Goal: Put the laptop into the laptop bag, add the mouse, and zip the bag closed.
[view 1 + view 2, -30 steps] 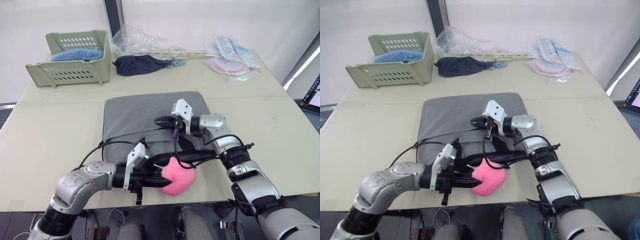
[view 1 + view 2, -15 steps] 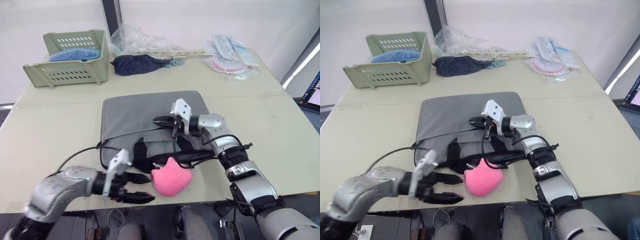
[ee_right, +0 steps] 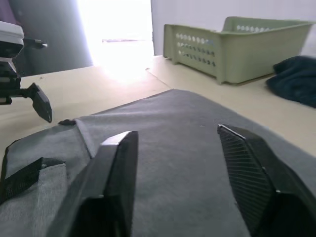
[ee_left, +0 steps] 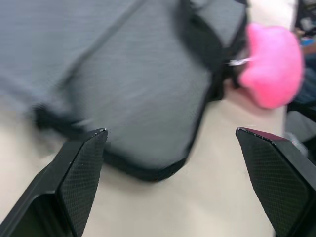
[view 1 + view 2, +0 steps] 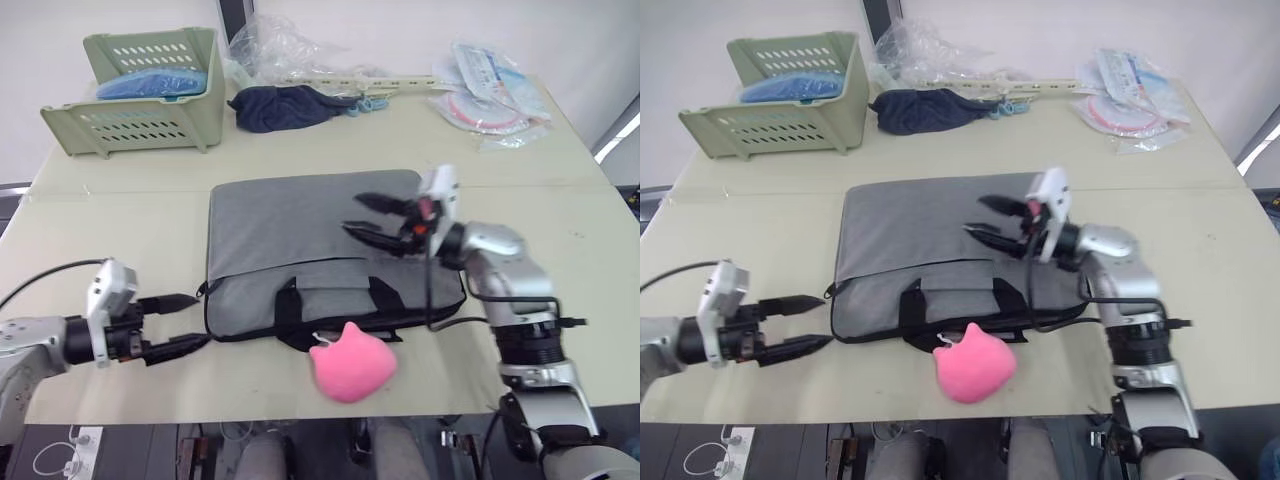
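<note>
Both grippers free, laptop bag flat at frame centre

At lower left our left gripper (image 5: 172, 322) is spread beside the laptop bag (image 5: 300, 245); at centre right our right gripper (image 5: 372, 225) hovers spread over it. We judge the zip done: next, draw both open grippers away from the bag, clear of the pink soft blob (image 5: 352, 361).

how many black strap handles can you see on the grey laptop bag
1. It sits on the near long edge of the laptop bag: one end toward the robot's left, the other end toward its right, just behind the pink soft toy. Any on the underside would be hidden.
</note>
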`<action>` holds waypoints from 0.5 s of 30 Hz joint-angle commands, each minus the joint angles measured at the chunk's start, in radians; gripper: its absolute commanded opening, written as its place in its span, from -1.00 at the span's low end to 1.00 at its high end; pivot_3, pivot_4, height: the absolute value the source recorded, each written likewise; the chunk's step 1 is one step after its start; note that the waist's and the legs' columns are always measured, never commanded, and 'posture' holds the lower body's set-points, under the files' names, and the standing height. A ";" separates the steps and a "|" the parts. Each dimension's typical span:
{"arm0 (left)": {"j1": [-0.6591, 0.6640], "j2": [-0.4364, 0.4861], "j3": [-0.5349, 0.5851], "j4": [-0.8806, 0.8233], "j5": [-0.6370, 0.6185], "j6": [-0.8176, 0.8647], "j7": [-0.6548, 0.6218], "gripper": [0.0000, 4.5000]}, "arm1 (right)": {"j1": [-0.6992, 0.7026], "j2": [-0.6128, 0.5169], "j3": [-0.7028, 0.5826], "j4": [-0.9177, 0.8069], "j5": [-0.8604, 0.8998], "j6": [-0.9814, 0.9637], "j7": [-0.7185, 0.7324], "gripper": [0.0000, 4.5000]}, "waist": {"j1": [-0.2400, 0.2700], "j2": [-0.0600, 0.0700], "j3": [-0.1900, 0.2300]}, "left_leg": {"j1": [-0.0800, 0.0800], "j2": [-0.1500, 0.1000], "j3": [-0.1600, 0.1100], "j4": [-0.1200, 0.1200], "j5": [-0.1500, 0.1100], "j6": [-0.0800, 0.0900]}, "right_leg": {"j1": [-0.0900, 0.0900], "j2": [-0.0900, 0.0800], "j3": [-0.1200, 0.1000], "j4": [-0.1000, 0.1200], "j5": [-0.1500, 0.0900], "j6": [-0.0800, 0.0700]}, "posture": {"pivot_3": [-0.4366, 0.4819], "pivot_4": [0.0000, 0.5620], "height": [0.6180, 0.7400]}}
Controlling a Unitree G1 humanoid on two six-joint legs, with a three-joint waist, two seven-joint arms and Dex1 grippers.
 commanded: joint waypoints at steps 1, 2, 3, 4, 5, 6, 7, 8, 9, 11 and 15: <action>-0.054 0.040 0.080 0.119 0.052 -0.085 -0.002 1.00 | 0.074 -0.157 -0.126 -0.095 0.067 0.062 0.037 0.99 | 0.011 -0.002 0.005 | -0.001 0.000 0.002 0.000 0.000 0.000 | 0.001 0.000 -0.001 -0.003 0.001 0.001 | -0.05 -0.47 1.00; -0.077 0.046 0.084 0.159 0.068 -0.112 0.002 1.00 | 0.101 -0.208 -0.156 -0.102 0.073 0.074 0.048 0.99 | 0.014 -0.003 0.006 | -0.001 0.000 0.005 0.000 0.000 0.000 | 0.002 0.000 -0.001 -0.006 0.001 0.002 | -0.05 -0.47 1.00; -0.096 0.049 0.085 0.190 0.082 -0.136 0.001 1.00 | 0.125 -0.253 -0.177 -0.104 0.075 0.080 0.061 0.99 | 0.021 -0.003 0.008 | -0.002 0.000 0.007 0.000 0.000 0.001 | 0.002 0.001 -0.001 -0.008 0.002 0.003 | -0.05 -0.47 1.00; -0.115 0.051 0.084 0.215 0.092 -0.153 0.002 1.00 | 0.150 -0.297 -0.194 -0.100 0.074 0.081 0.078 0.99 | 0.022 -0.004 0.009 | -0.002 0.000 0.011 0.000 -0.001 0.001 | 0.002 0.000 -0.001 -0.009 0.002 0.004 | -0.05 -0.47 1.00; -0.133 0.051 0.083 0.235 0.098 -0.165 0.004 1.00 | 0.171 -0.336 -0.208 -0.087 0.064 0.074 0.088 0.99 | 0.023 -0.004 0.010 | -0.001 0.000 0.012 0.000 -0.001 0.001 | 0.002 0.000 0.000 -0.009 0.002 0.004 | -0.05 -0.47 1.00; -0.154 0.049 0.079 0.256 0.110 -0.187 0.009 1.00 | 0.200 -0.385 -0.234 -0.054 0.048 0.048 0.112 0.99 | 0.023 -0.004 0.011 | -0.001 0.000 0.014 0.000 -0.001 0.002 | 0.002 0.000 0.000 -0.009 0.003 0.004 | -0.05 -0.47 1.00; -0.169 0.047 0.076 0.273 0.120 -0.205 0.011 1.00 | 0.220 -0.418 -0.252 -0.032 0.039 0.028 0.126 0.99 | 0.023 -0.005 0.012 | -0.001 0.000 0.015 0.000 -0.001 0.002 | 0.002 0.001 0.000 -0.009 0.003 0.005 | -0.05 -0.47 1.00; -0.181 0.045 0.074 0.285 0.129 -0.220 0.014 1.00 | 0.241 -0.446 -0.268 -0.009 0.032 0.007 0.142 0.99 | 0.023 -0.006 0.012 | 0.000 0.000 0.015 0.000 -0.001 0.002 | 0.002 0.001 0.000 -0.009 0.003 0.005 | -0.05 -0.47 1.00; -0.205 0.046 0.065 0.296 0.141 -0.238 0.018 1.00 | 0.270 -0.485 -0.295 0.024 0.017 -0.019 0.154 0.99 | 0.024 -0.006 0.013 | 0.000 0.001 0.016 0.000 -0.001 0.002 | 0.002 0.001 0.000 -0.008 0.003 0.005 | -0.05 -0.47 1.00; -0.254 0.054 0.038 0.309 0.158 -0.262 0.013 1.00 | 0.330 -0.540 -0.336 0.059 -0.003 -0.060 0.175 0.99 | 0.023 -0.007 0.013 | 0.001 0.001 0.018 0.000 -0.001 0.002 | 0.002 0.001 0.000 -0.008 0.003 0.005 | -0.05 -0.47 1.00; -0.417 0.044 -0.073 0.317 0.174 -0.259 -0.010 1.00 | 0.462 -0.592 -0.399 -0.025 0.036 -0.019 0.222 0.99 | 0.029 -0.009 0.014 | 0.002 0.001 0.019 0.001 -0.001 0.002 | 0.002 0.002 0.001 -0.007 0.003 0.005 | -0.05 -0.47 1.00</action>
